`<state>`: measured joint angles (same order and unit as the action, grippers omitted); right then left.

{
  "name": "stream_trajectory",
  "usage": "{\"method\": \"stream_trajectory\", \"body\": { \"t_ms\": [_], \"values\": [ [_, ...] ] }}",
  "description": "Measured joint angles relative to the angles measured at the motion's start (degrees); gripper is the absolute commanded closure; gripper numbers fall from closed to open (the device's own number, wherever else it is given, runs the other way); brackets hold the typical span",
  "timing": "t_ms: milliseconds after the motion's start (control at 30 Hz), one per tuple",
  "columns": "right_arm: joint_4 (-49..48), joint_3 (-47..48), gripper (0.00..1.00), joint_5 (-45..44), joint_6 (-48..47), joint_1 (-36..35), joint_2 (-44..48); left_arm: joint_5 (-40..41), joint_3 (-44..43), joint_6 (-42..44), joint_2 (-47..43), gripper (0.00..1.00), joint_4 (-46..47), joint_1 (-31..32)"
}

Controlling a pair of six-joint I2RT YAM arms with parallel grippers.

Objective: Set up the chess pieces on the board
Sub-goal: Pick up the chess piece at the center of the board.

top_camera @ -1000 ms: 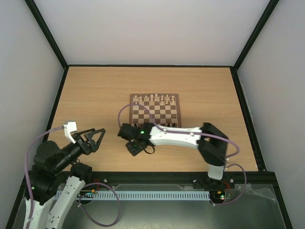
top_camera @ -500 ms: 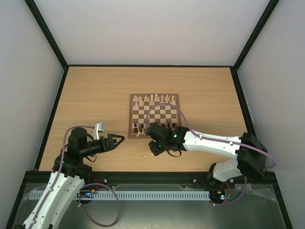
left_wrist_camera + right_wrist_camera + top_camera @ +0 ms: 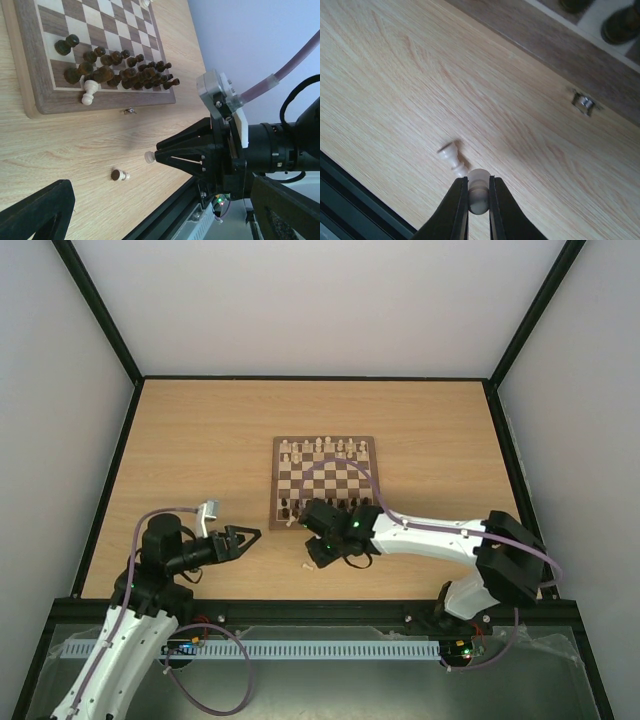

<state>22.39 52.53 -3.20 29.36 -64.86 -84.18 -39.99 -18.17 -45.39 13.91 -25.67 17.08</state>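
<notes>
The chessboard (image 3: 323, 480) lies mid-table, with pale pieces (image 3: 320, 447) along its far rows and dark pieces (image 3: 325, 507) along its near rows. One pale pawn (image 3: 89, 93) lies on its side on the board's near border by the dark pieces. My right gripper (image 3: 479, 196) is shut on a pale pawn (image 3: 479, 186) just above the table in front of the board. A second pale pawn (image 3: 451, 156) lies on its side right beside it, also seen in the top view (image 3: 305, 565). My left gripper (image 3: 247, 540) is open and empty, left of the right gripper.
The board's metal clasp (image 3: 584, 102) faces the near edge. The black table frame (image 3: 300, 606) runs close in front of the lying pawn. The right arm (image 3: 430, 535) stretches across the table in front of the board.
My left arm came down and reached right towards the board. My right arm swung its elbow right, and its gripper shifted a little right to sit over the lying pawn.
</notes>
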Motion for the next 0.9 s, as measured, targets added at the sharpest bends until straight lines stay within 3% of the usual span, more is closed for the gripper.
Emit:
{"method": "stream_trajectory", "body": {
  "t_ms": [367, 900],
  "values": [
    [4.1, 13.6, 0.95, -0.2, -2.1, -1.8, -11.5, 1.7, 1.0, 0.1, -2.3, 0.00, -2.5, 0.0],
    [14.0, 23.8, 0.95, -2.4, -3.3, -5.6, -24.0, 3.0, 0.7, 1.4, -5.4, 0.00, -6.1, 0.0]
  ]
}}
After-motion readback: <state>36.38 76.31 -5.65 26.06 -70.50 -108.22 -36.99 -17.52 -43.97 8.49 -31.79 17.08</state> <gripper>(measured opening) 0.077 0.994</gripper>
